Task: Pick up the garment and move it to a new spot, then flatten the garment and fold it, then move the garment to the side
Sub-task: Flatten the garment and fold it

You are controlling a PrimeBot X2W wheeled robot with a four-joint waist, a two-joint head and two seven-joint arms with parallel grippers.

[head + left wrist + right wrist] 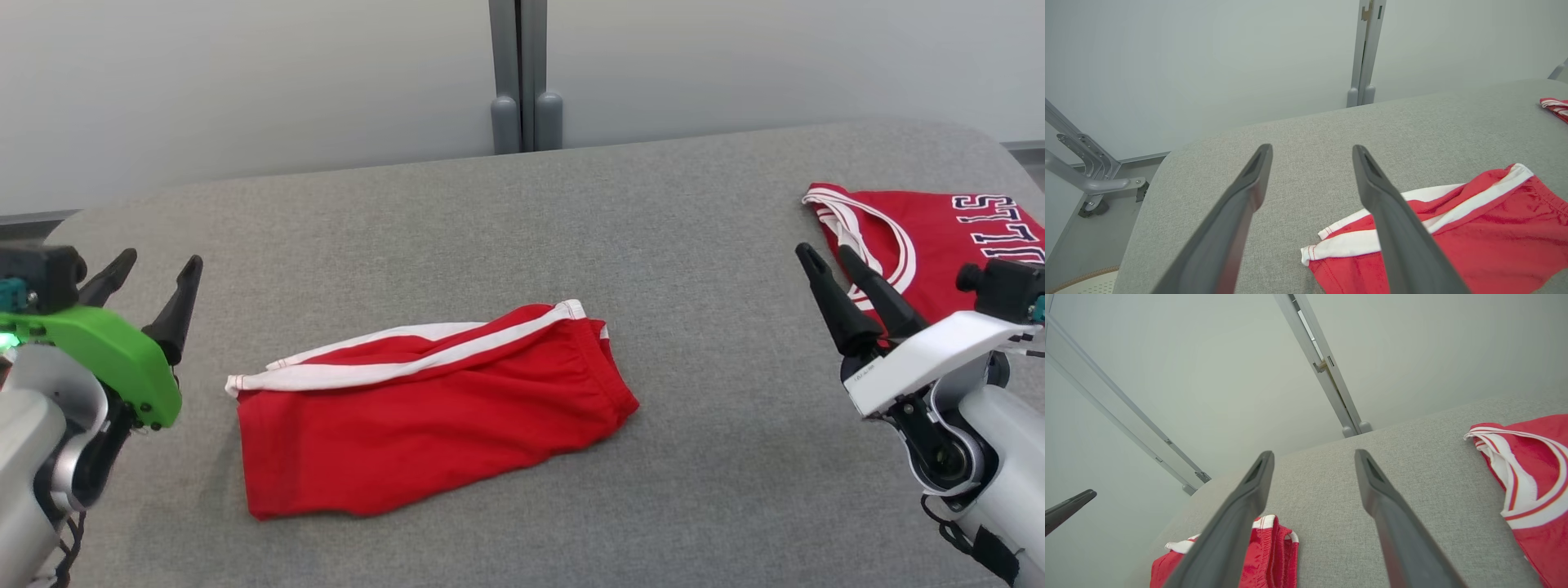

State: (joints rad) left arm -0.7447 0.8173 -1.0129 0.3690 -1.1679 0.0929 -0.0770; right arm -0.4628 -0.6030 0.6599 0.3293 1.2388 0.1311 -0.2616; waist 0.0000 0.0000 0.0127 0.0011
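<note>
The garment [433, 425] is a pair of red shorts with white side stripes, lying folded in the middle of the grey padded table [522, 229]. It also shows at the lower right of the left wrist view [1486, 237] and at the lower left of the right wrist view [1278, 547]. My left gripper [159, 265] hangs open to the left of the shorts, apart from them, its fingers empty [1311, 148]. My right gripper [824, 251] stands open far to the right, holding nothing [1314, 453].
A red jersey [922, 229] with white trim and lettering lies at the table's right edge, just behind my right gripper [1543, 457]. A grey post [526, 73] stands behind the table against the pale wall. A metal frame [1086, 171] stands off the table's left end.
</note>
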